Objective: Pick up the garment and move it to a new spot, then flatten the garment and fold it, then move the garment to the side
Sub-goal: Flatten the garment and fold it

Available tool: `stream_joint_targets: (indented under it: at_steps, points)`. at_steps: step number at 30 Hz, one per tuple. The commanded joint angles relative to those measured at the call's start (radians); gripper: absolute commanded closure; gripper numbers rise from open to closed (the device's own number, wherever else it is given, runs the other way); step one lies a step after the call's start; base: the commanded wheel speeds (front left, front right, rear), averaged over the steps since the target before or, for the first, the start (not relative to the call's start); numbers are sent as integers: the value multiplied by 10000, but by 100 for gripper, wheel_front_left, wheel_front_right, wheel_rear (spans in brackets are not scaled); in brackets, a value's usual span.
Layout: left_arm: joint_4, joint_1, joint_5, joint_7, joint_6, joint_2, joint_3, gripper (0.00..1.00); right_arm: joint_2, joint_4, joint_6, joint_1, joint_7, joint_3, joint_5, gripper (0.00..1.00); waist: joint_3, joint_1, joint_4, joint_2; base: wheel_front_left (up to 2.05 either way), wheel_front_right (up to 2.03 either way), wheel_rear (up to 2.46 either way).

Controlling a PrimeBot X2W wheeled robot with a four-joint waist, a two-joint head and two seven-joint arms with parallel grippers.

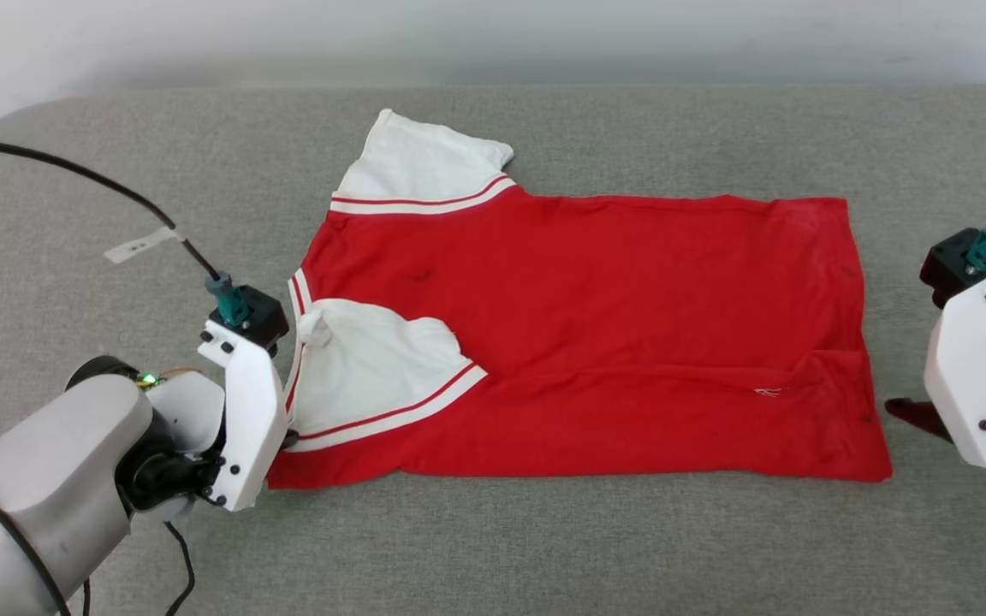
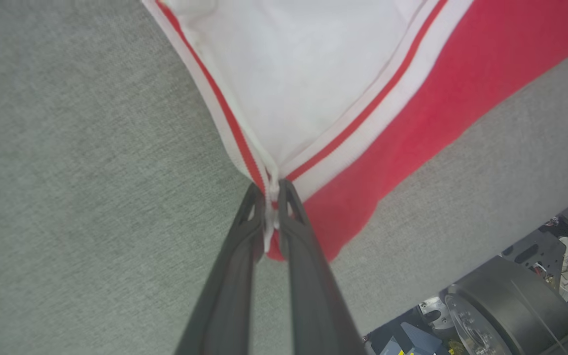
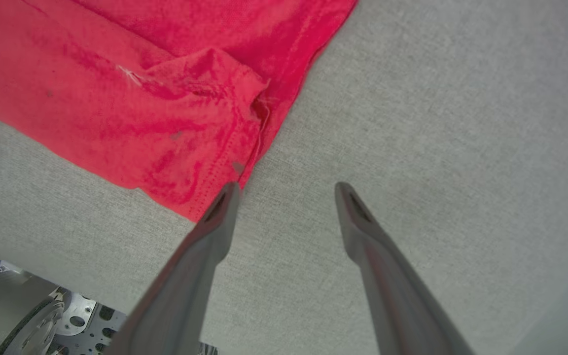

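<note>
The garment (image 1: 596, 342) lies spread on the grey padded surface (image 1: 544, 547), red body toward the right, white sleeves with striped trim toward the left. One sleeve is folded in over the red body. My left gripper (image 1: 289, 439) sits at the near left corner. In the left wrist view the left gripper (image 2: 272, 190) is shut on the garment's (image 2: 313, 88) striped edge where sleeve and trim meet. My right gripper (image 1: 908, 413) stands just off the near right corner. The right wrist view shows the right gripper (image 3: 286, 190) open, one fingertip above the hem of the garment (image 3: 116, 74), nothing between the fingers.
A black cable (image 1: 74, 175) with a white tag (image 1: 140, 245) arcs over the surface at the left. Parts of the robot's base (image 2: 511, 305) show below the surface's near edge. A pale wall runs behind the surface's far edge.
</note>
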Motion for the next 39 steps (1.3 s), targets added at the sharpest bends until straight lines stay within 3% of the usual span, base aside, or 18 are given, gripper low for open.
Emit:
stream_joint_targets:
  at_steps: [1,7,13,14,15,25,34,39]
  points:
    - [-61,-187,81,-58,-9,-3,-52,100,312,287,-4,122,27,-71,123,0,147,1,107,0,0,0,0]
    - [-180,-444,250,-199,-10,-55,-183,100,1128,1125,-4,603,-172,-141,318,0,478,1,230,0,0,0,0]
    - [-182,-572,332,-319,-11,-71,-342,100,1899,1744,-2,1438,-484,584,310,0,685,1,217,0,0,0,0]
    - [-160,-546,316,-339,-11,-52,-359,100,1946,1715,-1,1399,-654,630,294,55,678,1,179,0,0,0,0]
    - [-139,-502,293,-372,-11,-28,-387,100,1946,1701,-1,1323,-806,635,314,100,645,1,140,0,0,0,0]
    - [-305,221,-190,-637,-12,446,-577,100,710,791,-4,757,-2053,796,663,100,-586,1,-156,0,0,0,0]
    - [-1440,1350,-502,-811,198,1046,-872,100,-733,-449,-7,1935,-2506,985,1348,100,-1322,1,-181,0,0,0,0]
    - [-1659,1929,-566,-944,462,1142,-1052,100,-863,-494,-7,2755,-2616,954,1392,100,-1245,1,-271,0,0,0,0]
